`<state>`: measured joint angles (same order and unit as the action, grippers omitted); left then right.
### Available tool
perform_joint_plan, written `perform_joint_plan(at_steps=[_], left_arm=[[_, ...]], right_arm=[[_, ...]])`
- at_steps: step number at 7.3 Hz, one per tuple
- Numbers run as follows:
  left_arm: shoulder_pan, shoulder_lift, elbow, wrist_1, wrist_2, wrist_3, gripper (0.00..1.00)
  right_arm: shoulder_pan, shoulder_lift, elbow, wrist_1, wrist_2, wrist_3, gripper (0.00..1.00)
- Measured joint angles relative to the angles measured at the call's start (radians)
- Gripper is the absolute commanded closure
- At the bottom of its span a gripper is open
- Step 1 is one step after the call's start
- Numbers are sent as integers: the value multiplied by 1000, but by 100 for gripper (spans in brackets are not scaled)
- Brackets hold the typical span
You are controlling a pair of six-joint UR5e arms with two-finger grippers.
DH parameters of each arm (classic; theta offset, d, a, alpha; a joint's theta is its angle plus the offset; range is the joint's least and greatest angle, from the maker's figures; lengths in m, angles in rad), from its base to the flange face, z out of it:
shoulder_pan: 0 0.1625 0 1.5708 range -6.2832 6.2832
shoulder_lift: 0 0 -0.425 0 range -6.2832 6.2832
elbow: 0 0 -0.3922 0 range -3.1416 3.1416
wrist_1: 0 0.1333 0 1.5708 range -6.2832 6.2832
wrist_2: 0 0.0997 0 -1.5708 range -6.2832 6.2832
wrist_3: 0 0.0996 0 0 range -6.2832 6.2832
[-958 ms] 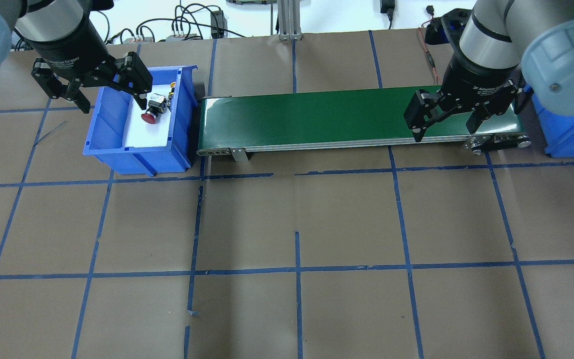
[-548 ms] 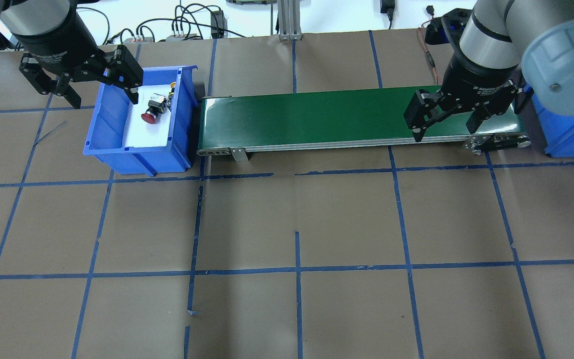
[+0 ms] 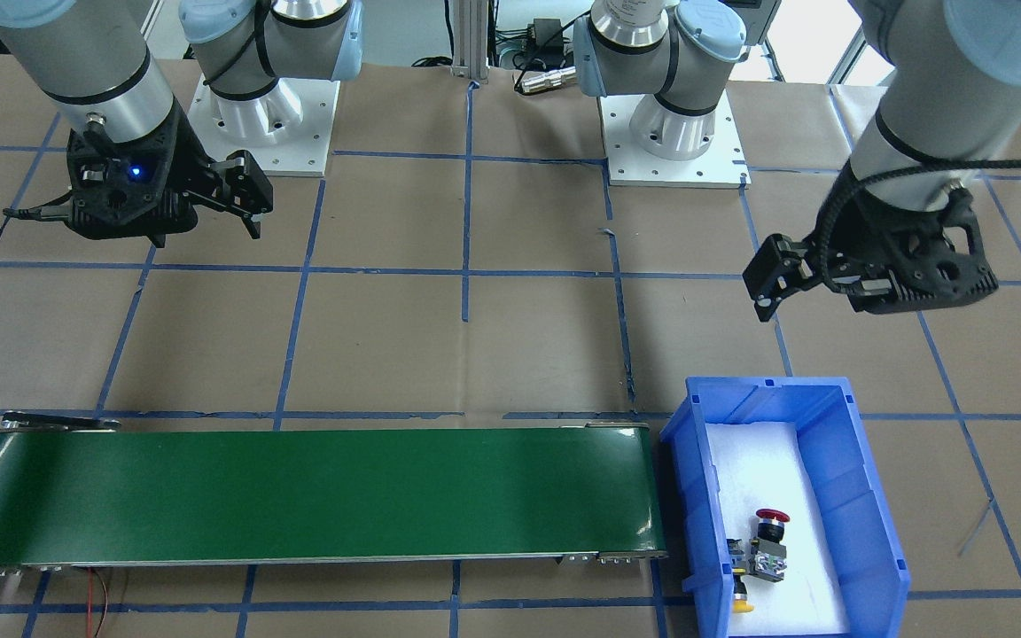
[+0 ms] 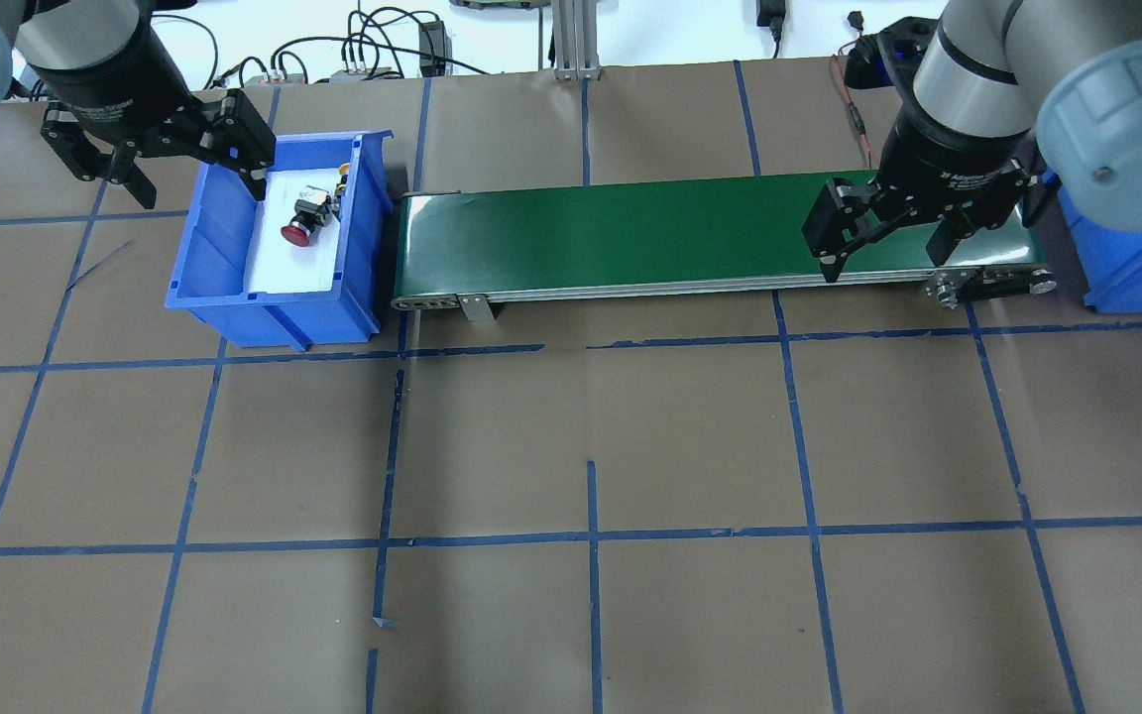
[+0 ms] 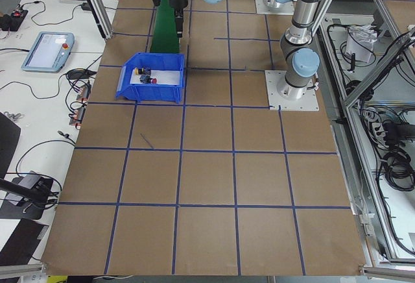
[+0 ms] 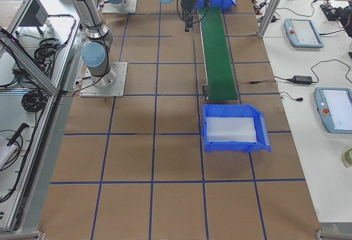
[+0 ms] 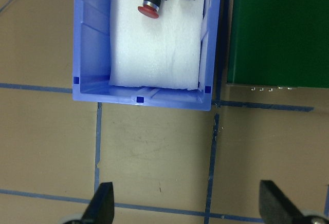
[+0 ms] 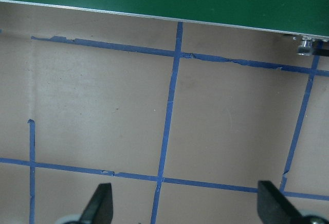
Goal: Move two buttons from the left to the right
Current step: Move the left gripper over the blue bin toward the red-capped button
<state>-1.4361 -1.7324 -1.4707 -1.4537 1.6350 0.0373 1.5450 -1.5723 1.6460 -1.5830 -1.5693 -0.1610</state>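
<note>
Both buttons lie on white foam in the blue bin (image 4: 234, 297) at the table's left end. The red button (image 4: 298, 231) (image 3: 769, 523) (image 7: 152, 4) lies on its side. Close beside it, against the bin wall, is the yellow button (image 4: 343, 177) (image 3: 742, 603), partly hidden in the overhead view. My left gripper (image 4: 196, 185) (image 3: 814, 297) (image 7: 187, 208) is open and empty, raised just short of the bin's near edge. My right gripper (image 4: 885, 265) (image 3: 206, 235) (image 8: 185, 206) is also open and empty, by the belt's right end.
A green conveyor belt (image 4: 630, 233) (image 3: 298, 496) runs from the left bin toward a second blue bin (image 4: 1126, 273) (image 6: 236, 146) lined with white foam. Brown paper with a blue tape grid covers the table. Cables lie along the far edge.
My left gripper has drifted left and forward, toward the bin and the red button, staying open. The right arm and both buttons have not moved.
</note>
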Motion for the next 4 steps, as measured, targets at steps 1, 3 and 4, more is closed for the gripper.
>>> perform_joint_plan(at_steps=[1, 3, 4], left_arm=[[17, -57, 6, 52, -1, 17, 0], [26, -180, 52, 126, 0, 92, 0], [24, -231, 78, 162, 1, 129, 0]], right_arm=[[0, 0, 0, 0, 0, 0, 0], [0, 0, -1, 0, 0, 0, 0], [0, 2, -4, -1, 0, 0, 0]])
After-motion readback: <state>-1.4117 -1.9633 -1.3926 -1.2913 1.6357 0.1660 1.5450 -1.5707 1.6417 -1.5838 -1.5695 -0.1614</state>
